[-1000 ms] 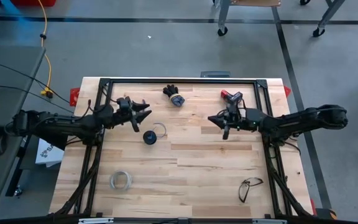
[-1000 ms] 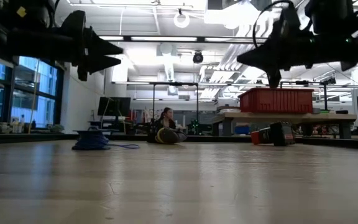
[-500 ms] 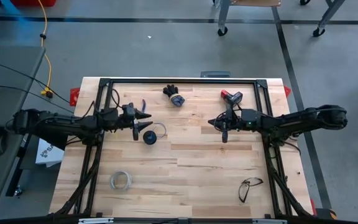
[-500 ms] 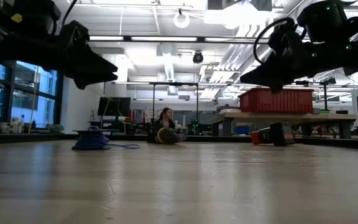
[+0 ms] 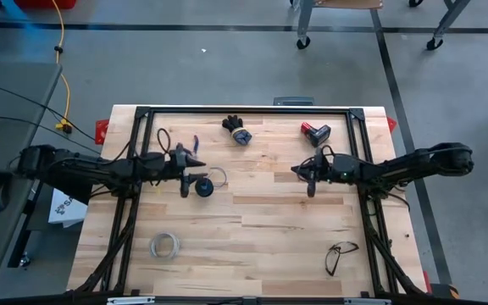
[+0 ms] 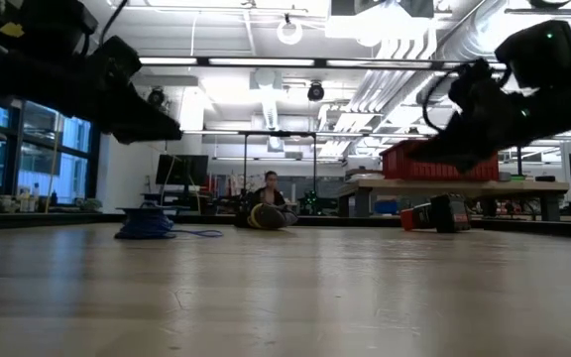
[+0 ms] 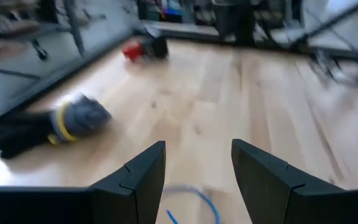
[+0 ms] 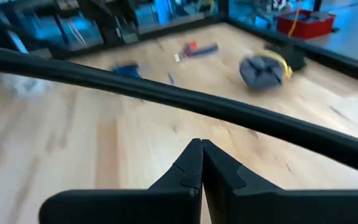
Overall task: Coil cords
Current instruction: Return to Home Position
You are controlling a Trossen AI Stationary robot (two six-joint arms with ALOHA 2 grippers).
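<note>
While both arms hang above the table (image 5: 261, 229), I record the left claw (image 7: 197, 144) as released: its two fingers (image 7: 143, 177) stand well apart with nothing between them. Just ahead of that claw and slightly to one side lies the dark spool (image 5: 203, 186), flat on the boards and touched by neither finger. The thin bluish wire (image 5: 219, 176) is gathered at the spool, with a loose loop beside it on the side away from the claw. A curve of that loop shows between the fingers in the left wrist view. From table height the spool reads as a low blue bundle with a short tail along the wood. The right claw (image 8: 199, 146) is clenched, fingers pressed tip to tip and holding nothing, well apart from the spool across the middle of the table. Toward the far edge I note a grey glove (image 5: 238, 129) with a yellow band, and a red-and-black object (image 5: 316, 131) near the right claw. A whitish ring (image 5: 164, 246) and a pair of glasses (image 5: 339, 256) lie well apart from both claws, by the near edge. A person (image 6: 269, 198) sits in the room behind.
</note>
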